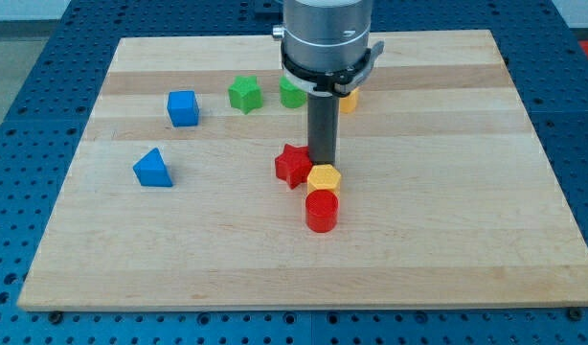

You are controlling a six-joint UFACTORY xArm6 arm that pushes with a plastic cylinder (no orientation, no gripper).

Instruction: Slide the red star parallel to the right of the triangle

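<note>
Near the worktop (447, 249) centre, my tip (324, 161) resting just right of the red star (293, 165), above yellow hexagon (324, 177), no fingers showing, blue triangle (152, 169) sitting well left.

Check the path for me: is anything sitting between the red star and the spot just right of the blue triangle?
Nothing visible blocks it. The red star has bare board between it and the blue triangle. My tip sits at the star's right edge, with the yellow hexagon and red cylinder also on the star's right, away from the path.
</note>
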